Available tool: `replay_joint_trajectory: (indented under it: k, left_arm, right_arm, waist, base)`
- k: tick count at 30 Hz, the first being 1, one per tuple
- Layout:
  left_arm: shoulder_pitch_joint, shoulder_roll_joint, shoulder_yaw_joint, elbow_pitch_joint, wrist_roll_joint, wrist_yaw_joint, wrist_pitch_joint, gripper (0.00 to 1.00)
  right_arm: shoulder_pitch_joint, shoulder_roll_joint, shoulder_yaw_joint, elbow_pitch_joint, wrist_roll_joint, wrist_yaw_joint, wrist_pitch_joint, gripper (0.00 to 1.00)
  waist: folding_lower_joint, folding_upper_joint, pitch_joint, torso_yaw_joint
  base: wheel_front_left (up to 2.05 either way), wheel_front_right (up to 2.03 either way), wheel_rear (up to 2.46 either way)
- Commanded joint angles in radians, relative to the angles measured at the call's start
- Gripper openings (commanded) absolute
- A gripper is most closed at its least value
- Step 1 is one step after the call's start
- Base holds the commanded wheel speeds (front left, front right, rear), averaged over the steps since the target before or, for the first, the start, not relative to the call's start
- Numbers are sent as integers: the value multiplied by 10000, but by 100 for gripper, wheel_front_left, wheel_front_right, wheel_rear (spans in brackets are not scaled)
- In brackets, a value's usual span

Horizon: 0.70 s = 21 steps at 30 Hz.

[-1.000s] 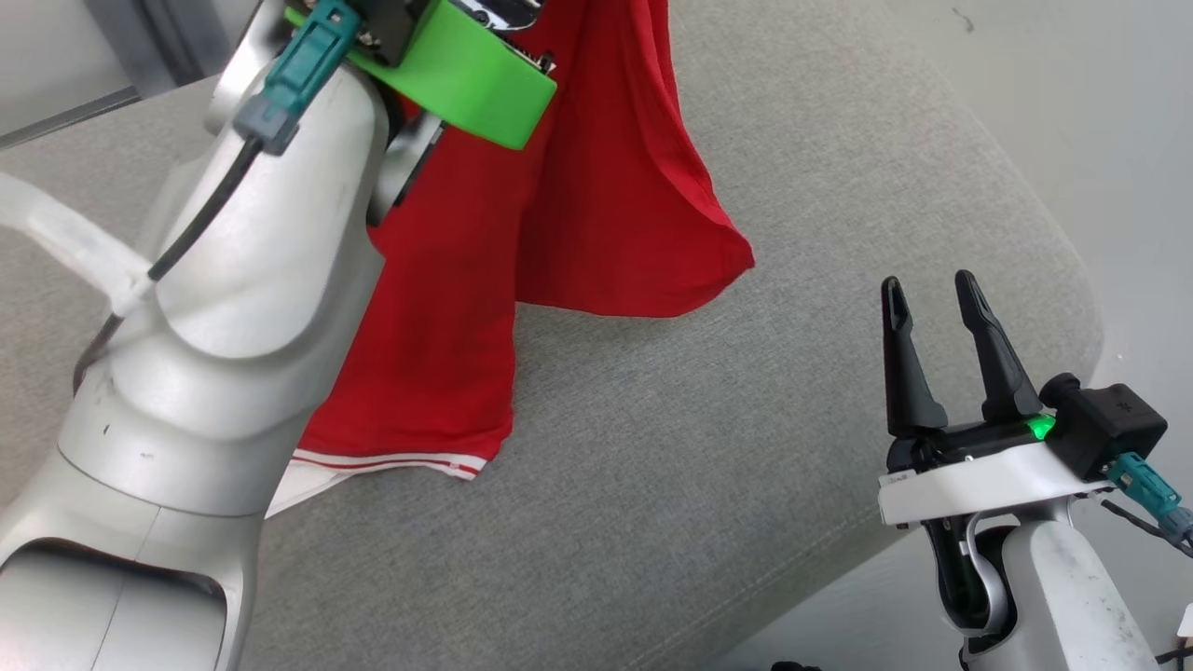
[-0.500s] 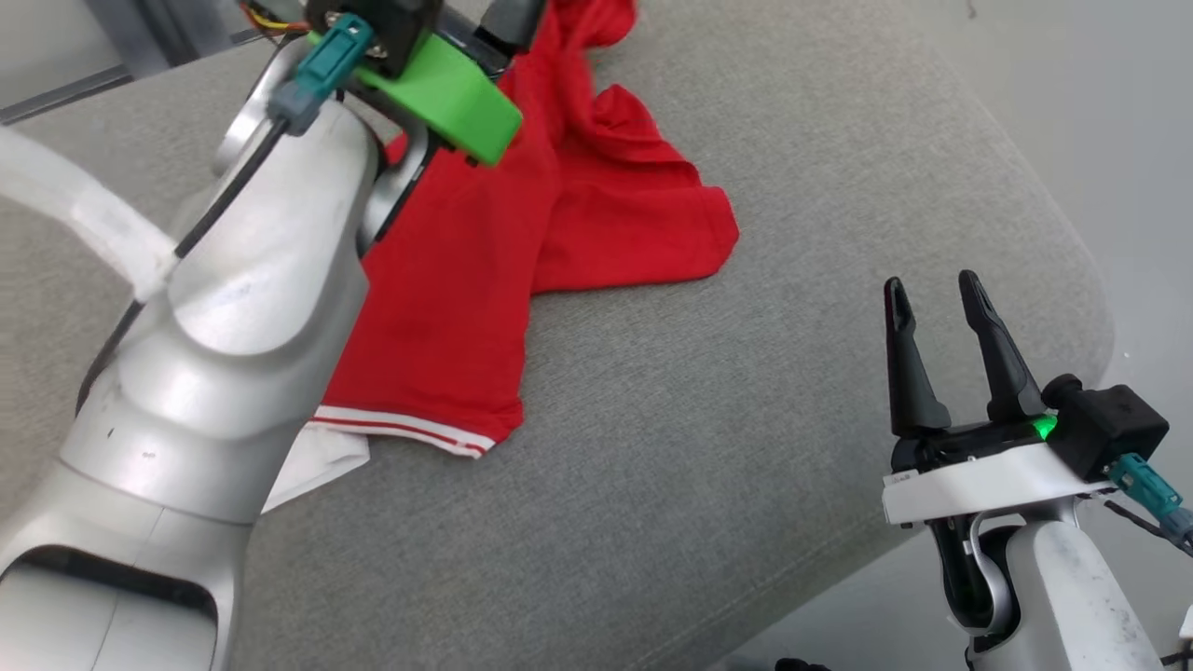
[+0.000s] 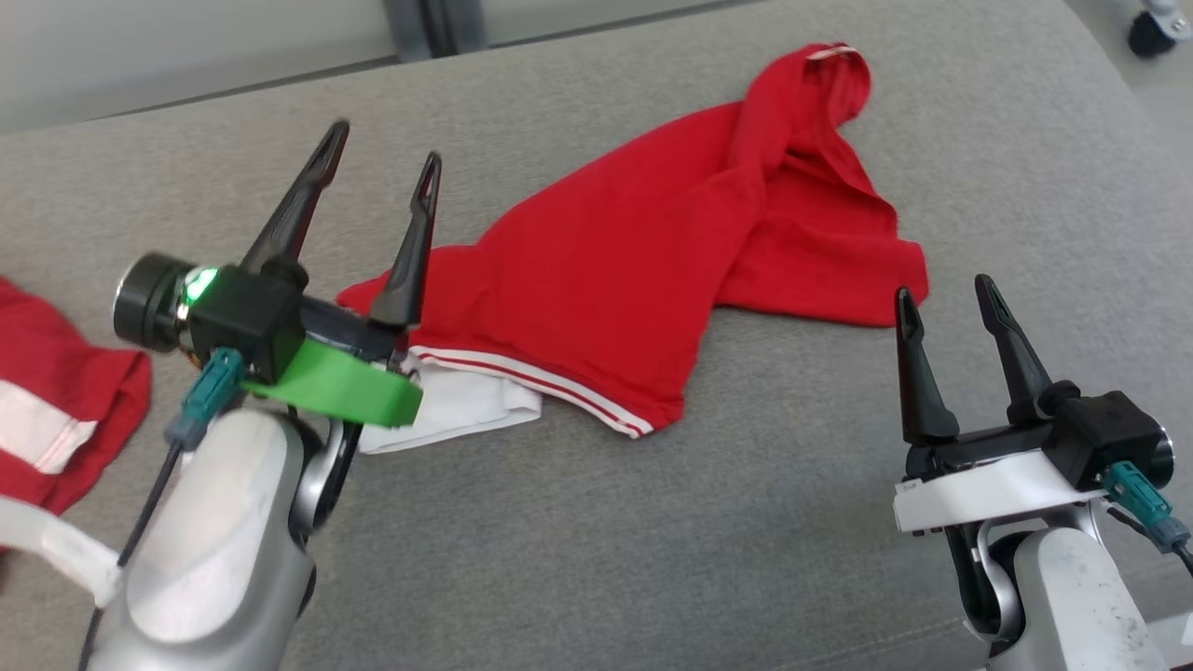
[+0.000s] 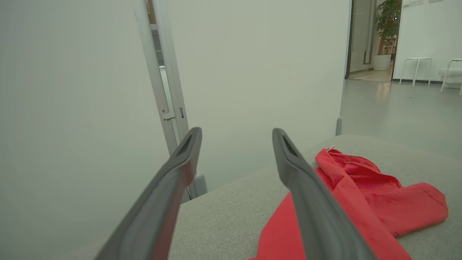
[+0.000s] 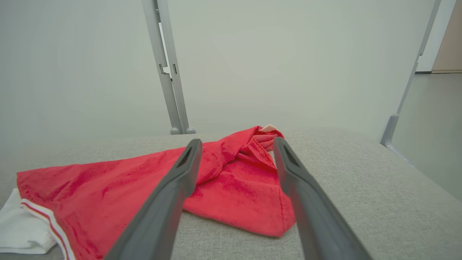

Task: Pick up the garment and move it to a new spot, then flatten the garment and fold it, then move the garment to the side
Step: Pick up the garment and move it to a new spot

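A red garment (image 3: 634,270) with a white-striped hem and a white lining lies crumpled on the grey cushion (image 3: 606,522), stretched from the middle toward the upper right. In the right wrist view the garment (image 5: 151,184) fills the middle; in the left wrist view the garment (image 4: 361,195) lies at the lower right. My left gripper (image 3: 387,158) stands open with nothing between its fingers, just left of the garment's white corner. My right gripper (image 3: 943,291) is open too, close to the garment's right edge.
A second red and white cloth (image 3: 56,410) lies at the left edge of the cushion. The cushion's rounded right edge (image 3: 1137,121) drops to the floor. Pale wall panels and a grey post (image 5: 169,72) stand behind the cushion.
My left gripper let go of the red garment, which now lies on the cushion, and drew back low and left, open. The head camera shifted. The right gripper moved a little, still open.
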Motion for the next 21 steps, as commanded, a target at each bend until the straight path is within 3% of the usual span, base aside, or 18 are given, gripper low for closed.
replay_joint_trajectory:
  k: [1,5,9,14,21]
  left_arm:
    - [585,-94,220,-187,-96,137,0,100]
    - [2056,-559,997,-961,-106,447,0,100]
    - [3232,-1109,1668,-1466,112,473,0,100]
    - [3969,-1680,2349,-1698,562,222,0,100]
    - [4821,-2016,2390,-1631,1452,-260,3,100]
  right_arm:
    - [118,-34,-8,-17,-117,-14,-28,100]
    - [231,-35,153,-199,-153,-14,-28,100]
    - [319,-27,192,-407,-200,-14,-29,100]
    - [491,-32,223,-522,-88,-14,-28,100]
    - [675,-32,325,-453,270,-14,-28,100]
  waist:
    - [0,0,-908,1514]
    - [0,0,-1169,1902]
    - [0,0,-1302,2073]
    - [0,0,-1370,2090]
    - [0,0,-1431,1904]
  base:
    - [0,0,0]
    - [0,0,0]
    - [0,0,0]
    - [0,0,0]
    - [0,0,0]
